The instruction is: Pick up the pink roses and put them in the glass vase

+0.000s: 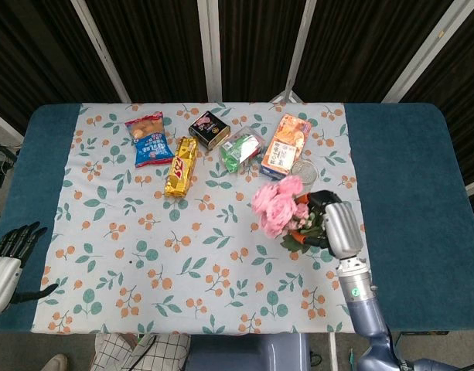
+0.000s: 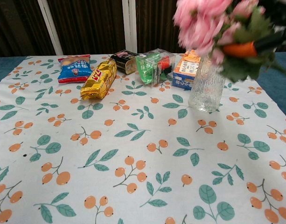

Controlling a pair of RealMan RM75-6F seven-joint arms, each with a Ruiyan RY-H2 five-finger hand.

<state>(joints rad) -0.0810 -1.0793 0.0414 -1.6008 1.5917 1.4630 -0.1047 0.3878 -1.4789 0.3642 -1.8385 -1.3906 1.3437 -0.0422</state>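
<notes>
My right hand holds the bunch of pink roses lifted off the table, blooms pointing left. In the chest view the pink roses hang blurred at the top right, just above and in front of the glass vase. The glass vase stands upright and empty beside the orange carton, its rim showing just behind the blooms. My left hand hovers above the table's near left edge with fingers spread and nothing in it. The right hand itself is hidden in the chest view apart from an orange-tipped black finger.
A row of snacks lies along the far side: a blue chip bag, a gold packet, a black box, a green clear pack and an orange carton. The floral cloth covers the table.
</notes>
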